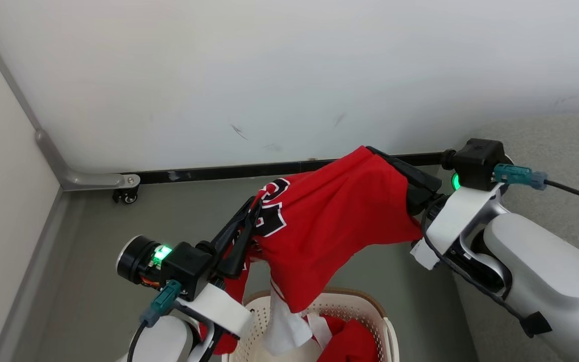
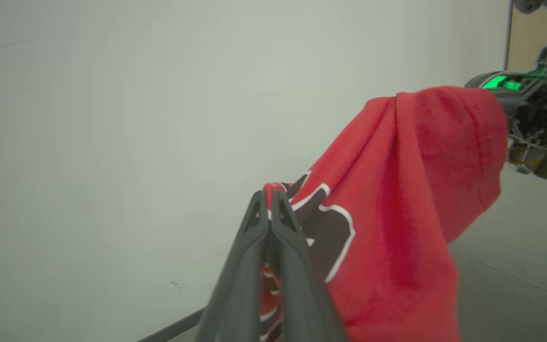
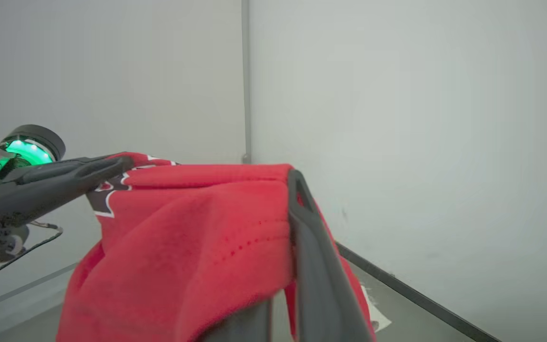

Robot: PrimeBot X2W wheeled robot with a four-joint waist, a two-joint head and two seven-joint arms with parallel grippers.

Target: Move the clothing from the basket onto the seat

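**Head view: overall layout.** My left arm rises from the lower left with a green wrist lamp lit. My left gripper (image 1: 253,207) points up and to the right. My right arm comes in from the lower right and is bent at the wrist, with my right gripper (image 1: 376,152) pointing up and to the left. A red soft-fabric sports jersey (image 1: 340,226) with a black, white-outlined number hangs stretched between the two grippers, clear of the grey floor (image 1: 93,281). Its lowest corner hangs over the opening of the cream-white perforated plastic basket with a brown rim (image 1: 370,297). More red and white clothing (image 1: 355,342) lies inside the basket. The light-grey fabric-upholstered seat (image 1: 561,141) lies at the right, beyond my right forearm and apart from the jersey.

**Left wrist view: pinch detail.** My left gripper's two dark fingers are pressed together tip to tip, clenched on the jersey's edge just beside the number. The fabric runs up and to the right, draping over my right gripper, whose green-lit wrist shows past the cloth.

**Right wrist view: opposite end.** One finger of my right gripper stands bare against the fabric and the other is buried under it. This gripper is clenched on the jersey. My left gripper reaches in from the left, closed on the far edge.
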